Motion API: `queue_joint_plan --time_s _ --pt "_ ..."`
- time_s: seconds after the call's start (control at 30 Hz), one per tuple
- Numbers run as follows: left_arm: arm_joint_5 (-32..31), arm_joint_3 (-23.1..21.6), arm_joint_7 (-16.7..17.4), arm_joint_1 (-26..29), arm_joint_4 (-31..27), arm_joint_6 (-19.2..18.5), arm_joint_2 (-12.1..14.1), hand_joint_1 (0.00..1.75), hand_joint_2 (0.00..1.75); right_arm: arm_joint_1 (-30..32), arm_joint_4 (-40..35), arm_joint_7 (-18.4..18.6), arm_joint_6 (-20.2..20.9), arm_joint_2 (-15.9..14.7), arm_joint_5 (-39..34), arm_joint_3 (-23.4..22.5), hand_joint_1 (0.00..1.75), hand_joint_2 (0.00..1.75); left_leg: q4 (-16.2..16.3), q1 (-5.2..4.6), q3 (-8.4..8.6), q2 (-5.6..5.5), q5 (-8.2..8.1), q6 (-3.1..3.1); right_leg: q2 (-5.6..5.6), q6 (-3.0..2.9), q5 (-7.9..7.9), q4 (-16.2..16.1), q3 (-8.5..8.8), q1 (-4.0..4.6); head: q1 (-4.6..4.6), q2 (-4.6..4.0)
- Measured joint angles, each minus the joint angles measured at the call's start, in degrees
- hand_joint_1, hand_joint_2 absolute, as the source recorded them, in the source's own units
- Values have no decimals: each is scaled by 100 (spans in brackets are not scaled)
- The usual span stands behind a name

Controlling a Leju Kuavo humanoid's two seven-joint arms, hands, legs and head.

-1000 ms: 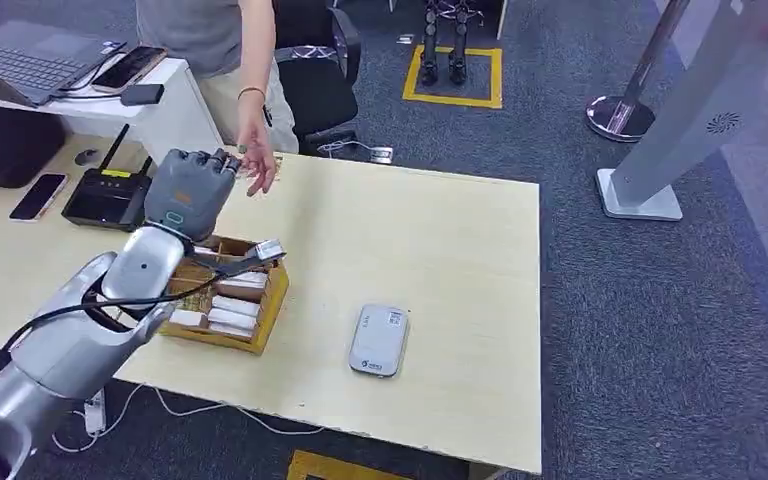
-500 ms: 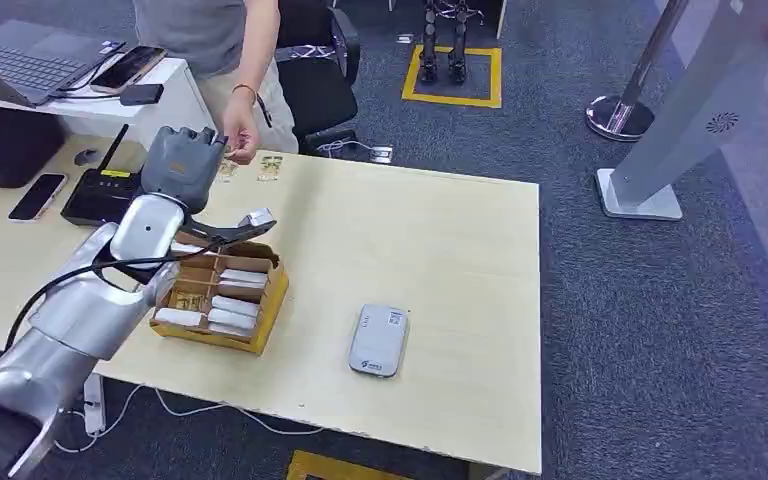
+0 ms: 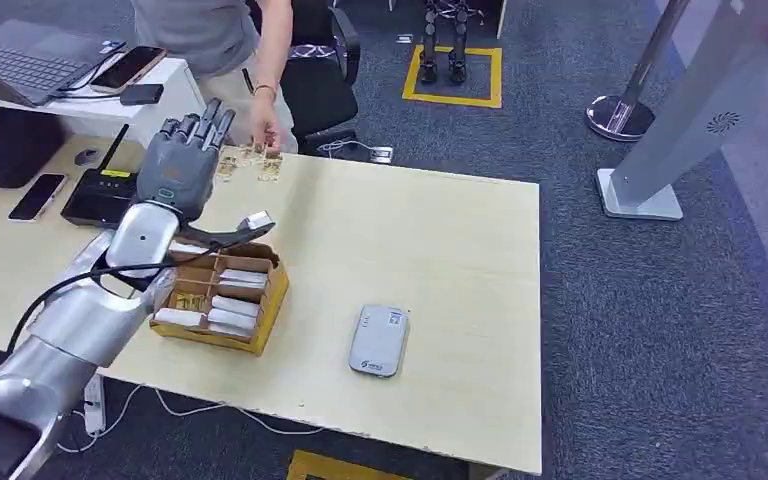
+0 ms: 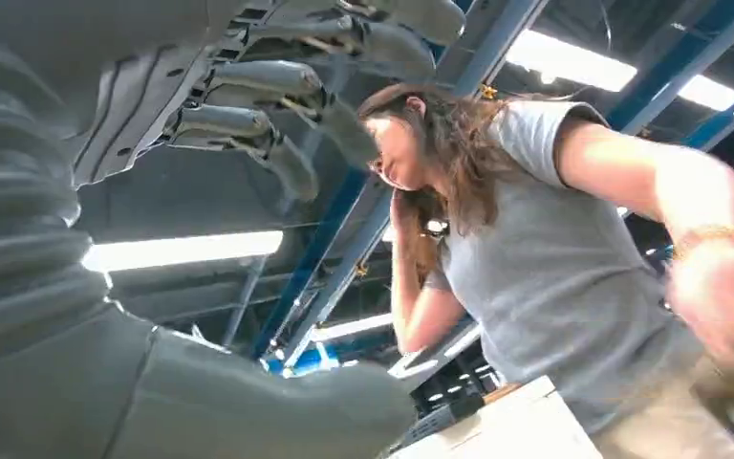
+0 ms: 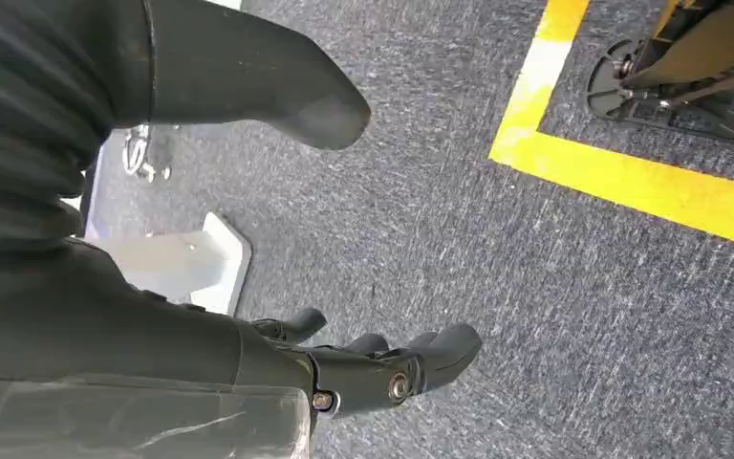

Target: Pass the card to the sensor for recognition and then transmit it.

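Observation:
My left hand (image 3: 182,160) is raised over the far left part of the pale table (image 3: 430,250), fingers straight and spread, holding nothing. The left wrist view shows its fingers (image 4: 277,96) and thumb (image 4: 277,406) apart with nothing between them. Small yellowish cards (image 3: 250,163) lie at the table's far edge, where a person's hand (image 3: 265,133) touches down beside them. The grey-white sensor (image 3: 378,340) lies flat near the table's front. A wooden box (image 3: 222,295) of white cards sits under my left forearm. My right hand (image 5: 382,368) hangs over carpet, empty, fingers apart.
A black router (image 3: 108,195) and a phone (image 3: 38,196) lie at the table's left. A laptop (image 3: 20,55) is on the white desk behind. A person (image 4: 554,258) stands at the far edge by a black chair (image 3: 320,70). A white stand (image 3: 680,130) rises at right.
My left hand's fingers have uncurled and now point up. The person's hand went to my fingertips, then down to the cards at the table's far edge.

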Motion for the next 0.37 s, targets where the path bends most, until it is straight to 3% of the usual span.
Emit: queue_joint_plan --time_s 0.1,0.37 --pt "239 195 -130 307 -321 231 17 0 175 48 0 -37 -24 0 -72 0 0 175 0 0 0 0 -2 -1 0 0 -1 0 0 0 0 0" --pt "2974 1045 -1095 1409 -1513 288 -13 0 175 166 0 -46 -22 0 -240 -13 0 175 -1 0 -3 4 -5 1 6 1 -4 -1 -3 0 0 0"
